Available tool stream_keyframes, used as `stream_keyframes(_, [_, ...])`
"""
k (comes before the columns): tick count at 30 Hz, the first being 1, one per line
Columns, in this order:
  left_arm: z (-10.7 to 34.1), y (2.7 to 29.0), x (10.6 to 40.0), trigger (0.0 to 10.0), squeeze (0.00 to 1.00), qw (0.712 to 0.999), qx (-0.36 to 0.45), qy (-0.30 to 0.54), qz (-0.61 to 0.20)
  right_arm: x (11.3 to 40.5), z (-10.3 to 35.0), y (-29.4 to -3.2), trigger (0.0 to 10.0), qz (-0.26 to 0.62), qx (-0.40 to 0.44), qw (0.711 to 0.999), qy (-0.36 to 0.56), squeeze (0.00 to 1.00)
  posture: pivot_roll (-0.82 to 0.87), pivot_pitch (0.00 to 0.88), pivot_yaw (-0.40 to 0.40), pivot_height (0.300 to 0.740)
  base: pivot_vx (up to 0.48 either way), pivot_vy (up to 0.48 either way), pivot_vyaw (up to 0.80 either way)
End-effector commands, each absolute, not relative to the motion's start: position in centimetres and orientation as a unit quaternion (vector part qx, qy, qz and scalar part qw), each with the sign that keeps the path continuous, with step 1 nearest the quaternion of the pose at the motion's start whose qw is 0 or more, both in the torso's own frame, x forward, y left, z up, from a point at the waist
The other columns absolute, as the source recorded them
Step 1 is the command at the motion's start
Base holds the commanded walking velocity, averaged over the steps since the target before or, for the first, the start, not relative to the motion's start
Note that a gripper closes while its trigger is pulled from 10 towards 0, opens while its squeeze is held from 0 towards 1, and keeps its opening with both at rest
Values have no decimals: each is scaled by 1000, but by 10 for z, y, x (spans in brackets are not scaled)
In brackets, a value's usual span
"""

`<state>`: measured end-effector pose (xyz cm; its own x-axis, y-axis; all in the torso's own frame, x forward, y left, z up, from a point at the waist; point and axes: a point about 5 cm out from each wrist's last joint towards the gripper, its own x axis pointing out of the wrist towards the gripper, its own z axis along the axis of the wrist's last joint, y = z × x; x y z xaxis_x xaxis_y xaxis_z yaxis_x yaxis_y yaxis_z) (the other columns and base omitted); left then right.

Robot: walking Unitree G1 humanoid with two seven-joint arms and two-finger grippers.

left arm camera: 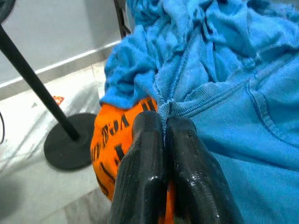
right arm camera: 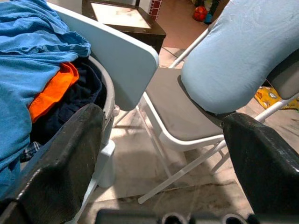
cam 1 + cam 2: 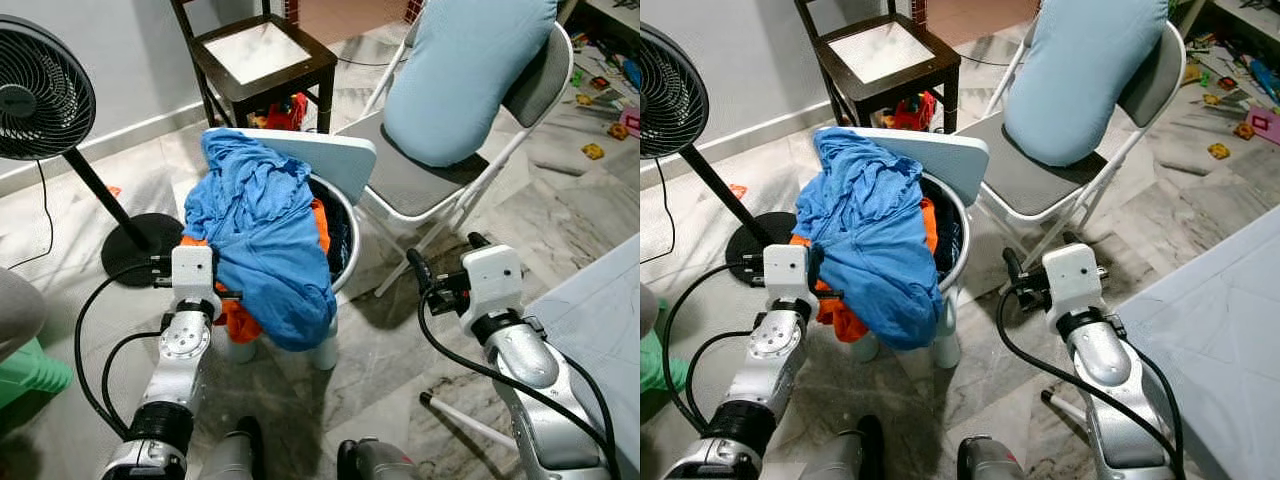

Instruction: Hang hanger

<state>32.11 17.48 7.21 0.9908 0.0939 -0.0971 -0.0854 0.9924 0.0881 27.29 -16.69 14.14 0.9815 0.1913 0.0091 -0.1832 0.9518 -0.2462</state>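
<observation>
A blue garment (image 3: 262,240) is being draped over the rim of a round laundry basket (image 3: 343,240) at the middle of the head views, its lower part hanging down the basket's side toward 6 o'clock. An orange garment (image 3: 236,318) with black lettering is being held partly underneath it, at about 8 o'clock of the basket. The left tool (image 1: 164,140) is being pressed together on a seam fold of the blue garment, just beside the orange cloth, as is seen in the left wrist view. A white board (image 3: 318,150) is being rested across the basket's far rim, at about 1 o'clock.

The right tool (image 3: 418,268) is being held at 3 o'clock of the basket, well apart from it, with its fingers (image 2: 60,172) spread wide. A grey folding chair (image 3: 420,180) is being occupied by a pale blue cushion (image 3: 462,70) at 2 o'clock. A dark wooden chair (image 3: 262,62) is being shown at 12 o'clock, and a black standing fan (image 3: 40,95) at 10 o'clock. No hanger can be made out for certain.
</observation>
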Motion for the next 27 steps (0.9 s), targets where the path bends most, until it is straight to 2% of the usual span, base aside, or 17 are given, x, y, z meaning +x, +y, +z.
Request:
stream_keyframes(1, [58, 167, 311, 10000, 604, 993, 35, 103, 45, 272, 137, -168, 10000, 93, -124, 988, -9, 0, -161, 234, -38, 740, 0, 0, 0])
stream_keyframes(2, [58, 167, 311, 10000, 604, 993, 35, 103, 45, 272, 137, -168, 10000, 93, -124, 988, -9, 0, -161, 234, -38, 740, 0, 0, 0])
stream_keyframes(3, [56, 163, 310, 10000, 1000, 991, 20, 122, 56, 273, 137, -167, 10000, 94, -124, 988, -10, 0, -158, 233, -39, 740, 0, 0, 0])
stream_keyframes(10, [60, 154, 307, 10000, 1000, 986, -26, 150, 68, 273, 137, -168, 10000, 94, -125, 988, -10, 0, -153, 232, -36, 740, 0, 0, 0])
stream_keyframes(18, [73, 136, 297, 10000, 1000, 989, -22, 140, 51, 273, 135, -165, 10000, 95, -123, 988, -10, 0, -148, 234, -33, 740, 0, 0, 0])
stream_keyframes(20, [79, 128, 299, 10000, 1000, 991, -20, 126, 35, 273, 135, -164, 10000, 98, -123, 987, -11, 0, -145, 232, -37, 740, 0, 0, 0])
stream_keyframes(27, [92, 124, 309, 10000, 1000, 992, -32, 118, 40, 275, 136, -164, 10000, 99, -125, 987, -13, 0, -146, 231, -38, 740, 0, 0, 0])
